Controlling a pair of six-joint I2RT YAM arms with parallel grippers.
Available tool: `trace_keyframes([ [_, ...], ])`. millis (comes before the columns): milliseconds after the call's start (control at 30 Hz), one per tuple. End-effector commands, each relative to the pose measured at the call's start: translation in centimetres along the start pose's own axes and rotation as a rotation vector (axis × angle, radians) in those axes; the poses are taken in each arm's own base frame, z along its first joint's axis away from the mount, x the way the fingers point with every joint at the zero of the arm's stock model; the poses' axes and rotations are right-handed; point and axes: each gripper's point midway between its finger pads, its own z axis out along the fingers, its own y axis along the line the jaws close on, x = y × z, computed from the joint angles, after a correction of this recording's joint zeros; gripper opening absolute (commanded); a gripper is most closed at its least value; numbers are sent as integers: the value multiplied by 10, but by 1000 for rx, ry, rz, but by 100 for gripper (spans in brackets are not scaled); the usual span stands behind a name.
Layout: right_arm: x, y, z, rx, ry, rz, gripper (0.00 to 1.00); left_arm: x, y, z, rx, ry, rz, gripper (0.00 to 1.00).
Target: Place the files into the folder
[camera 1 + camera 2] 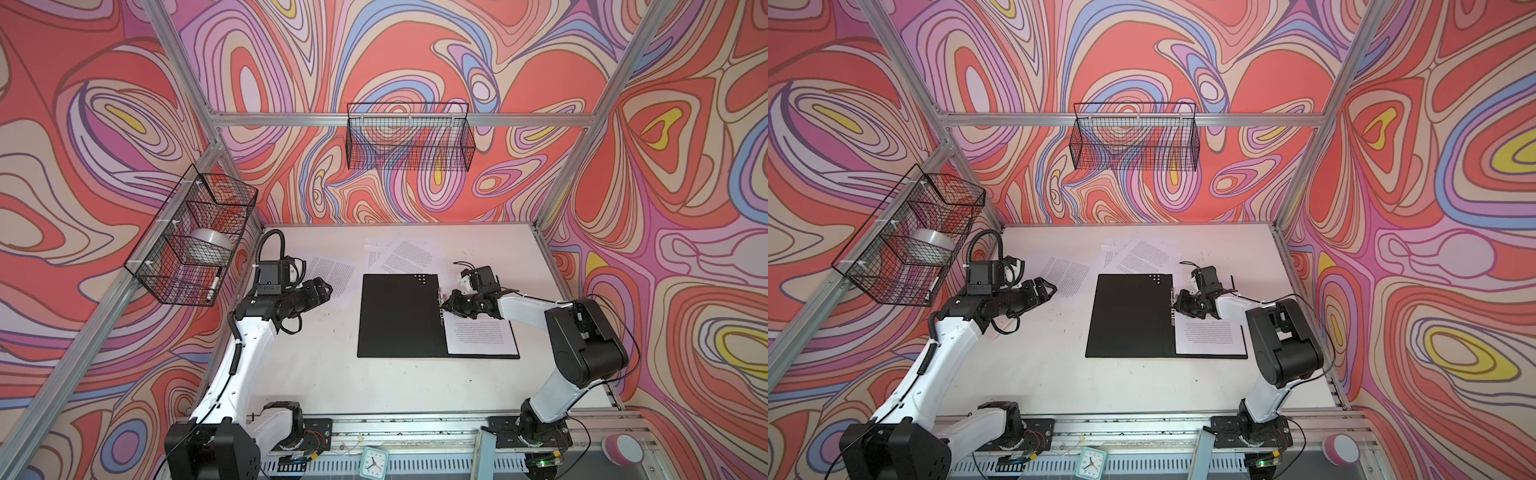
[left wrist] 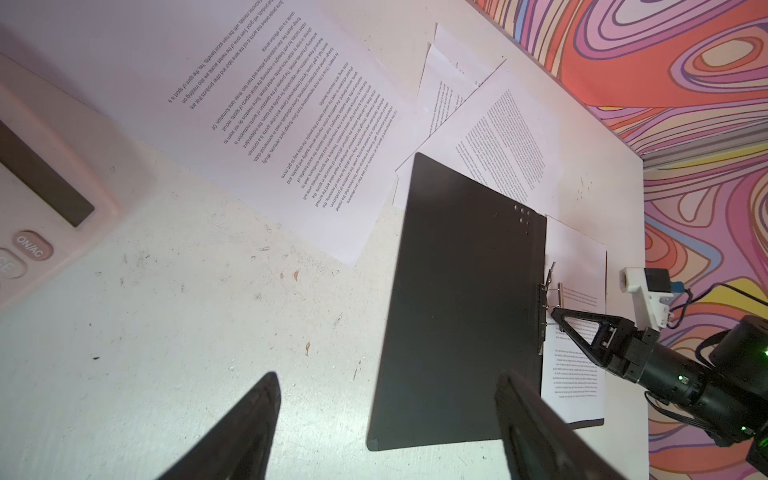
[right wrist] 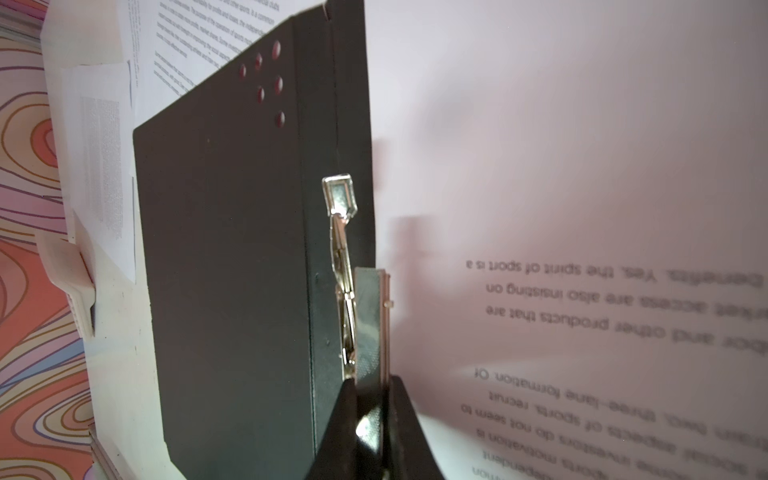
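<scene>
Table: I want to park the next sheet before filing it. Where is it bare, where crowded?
Bare: the wide strip between the folder and the front rail; also between the folder and the left arm. Crowded: loose sheets overlap behind the folder; the right tool is shut on the spine clip.

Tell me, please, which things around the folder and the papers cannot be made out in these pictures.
Calculator: cut off by the left wrist picture's edge; not findable in top views.
Filed sheet: upper part hidden under the right gripper in both top views.
Loose sheets: print too small to read in top views.
Folder: outer face is down on the table, unseen everywhere.
</scene>
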Motion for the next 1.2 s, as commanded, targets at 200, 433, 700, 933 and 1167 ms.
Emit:
trace_keyframes([
  [200, -14, 16, -11, -47, -60, -13, 31, 0, 2, 2, 4, 2, -3, 81],
  [433, -27, 11, -41, 75, -121, -1, 57, -1, -10, -3, 61, -14, 10, 81],
  [700, -84, 32, -72, 101, -204, -66, 75, 12, -58, -4, 180, 14, 41, 80],
  [933, -151, 17, -47, 39, -259, 4, 67, 13, -95, 34, 204, 70, 79, 78],
  [1167, -183, 10, 2, 33, -219, -36, 68, -7, -119, 98, 218, 170, 43, 77],
])
